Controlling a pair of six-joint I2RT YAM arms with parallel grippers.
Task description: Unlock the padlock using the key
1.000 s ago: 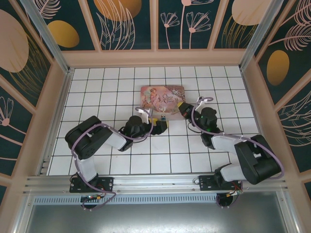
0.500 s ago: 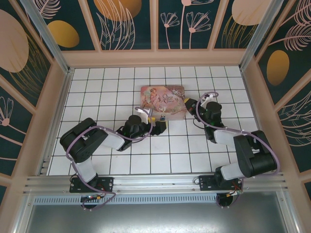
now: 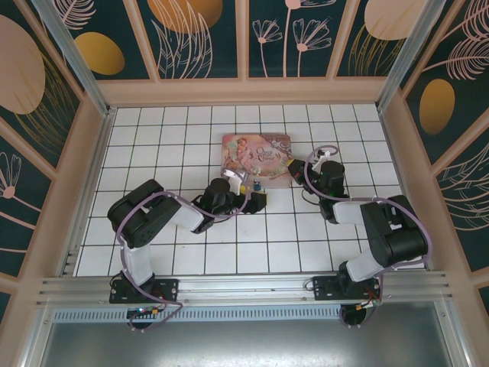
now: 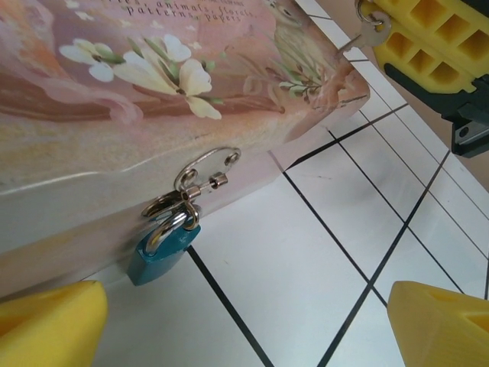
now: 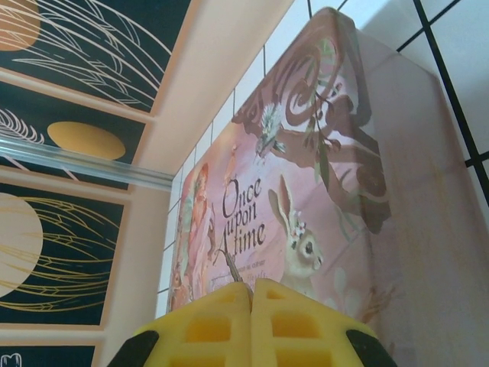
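Risk as I judge it: the small silvery key [image 4: 365, 36], clamped by its head in the closed right claw [image 5: 250, 294], may twist or slip on insertion. The tiny blue padlock [image 4: 164, 248] with silvery shackle [image 4: 170, 222] dangles from the hasp [image 4: 206, 172] on the near wall of the pink illustrated tin box [image 4: 153, 92], toward the bench's [image 4: 306, 229] far edge, and could swing away. My left claw [image 4: 244, 329] stands wide apart before it, touching nothing.

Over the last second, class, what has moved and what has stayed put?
The right gripper, shut on the key, shifted slightly right and away, toward the right corner of the pink tin, while its elbow drew in. Nothing was grasped or released. The left gripper stayed open near the padlock; pink tin and padlock stayed put.
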